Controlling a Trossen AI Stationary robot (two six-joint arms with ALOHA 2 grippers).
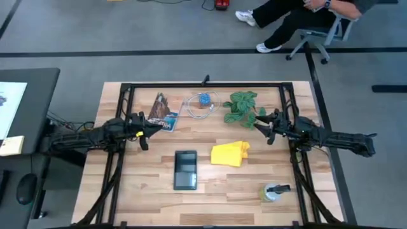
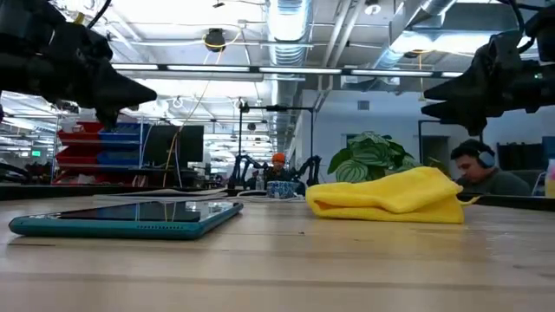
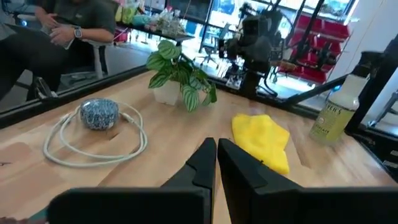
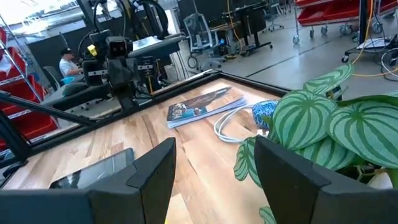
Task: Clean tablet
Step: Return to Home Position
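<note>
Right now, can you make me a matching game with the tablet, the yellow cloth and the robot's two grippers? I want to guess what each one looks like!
Things:
1 tablet
2 yellow cloth
3 left gripper
4 right gripper

States:
A fingers wide apart
B lying flat, dark and glossy
C fingers closed together
D crumpled heap beside the tablet

Pairs: 1-B, 2-D, 3-C, 4-A

overhead and table-level views share the tablet (image 1: 185,170).
</note>
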